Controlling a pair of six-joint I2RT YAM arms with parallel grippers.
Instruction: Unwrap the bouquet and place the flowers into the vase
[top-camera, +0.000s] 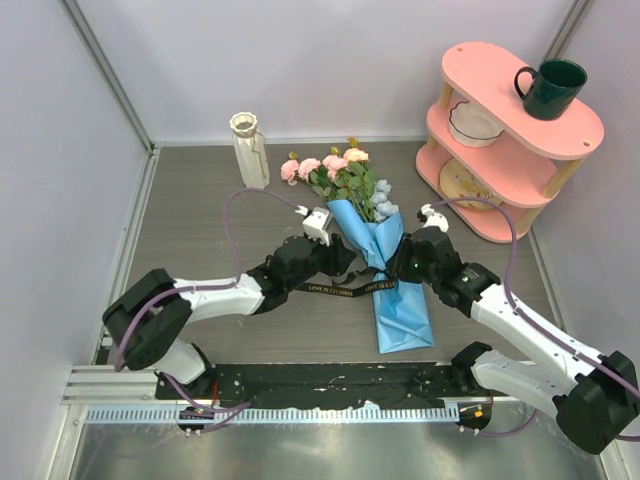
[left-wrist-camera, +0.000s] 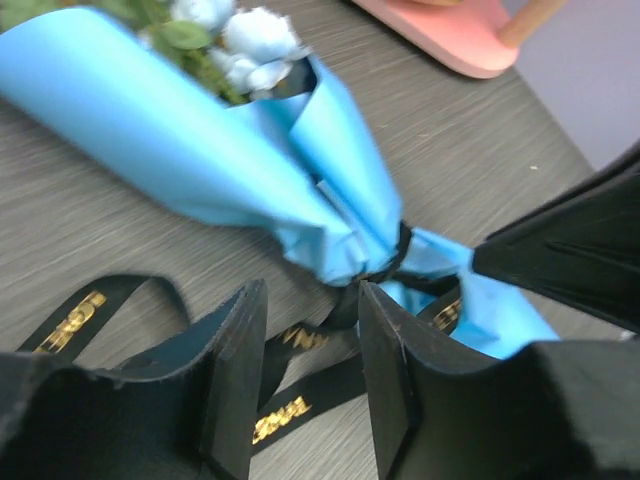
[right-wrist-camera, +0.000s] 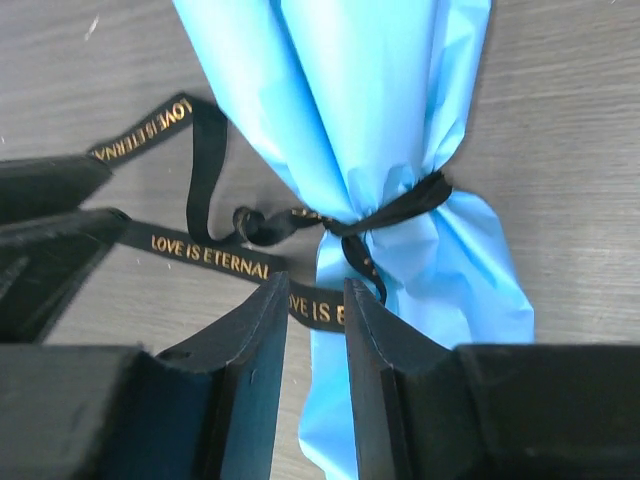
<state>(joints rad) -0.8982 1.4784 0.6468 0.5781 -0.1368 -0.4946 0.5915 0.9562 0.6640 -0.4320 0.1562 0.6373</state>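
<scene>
Vase (top-camera: 248, 150) stands upright around 11 o'clock on the table (top-camera: 200, 200), close to the pink flowers. Left claw (left-wrist-camera: 312, 300) sits at the knot from the 9 o'clock side, released, with loose ribbon (right-wrist-camera: 205, 245) showing in the gap, not pinched. Bouquet (top-camera: 400, 310) lies flat mid-table, still wrapped and tied, flowers (top-camera: 340, 170) pointing to 12. Right claw (right-wrist-camera: 316, 295) at its 3 o'clock side is released too, with a narrow gap and the lettered ribbon tail right at its tips.

Ribbon-tied, blue-wrapped bouquet (top-camera: 385, 255) flat; cream ribbed vase (top-camera: 249, 150) upright near its flowers (top-camera: 335, 172).
</scene>
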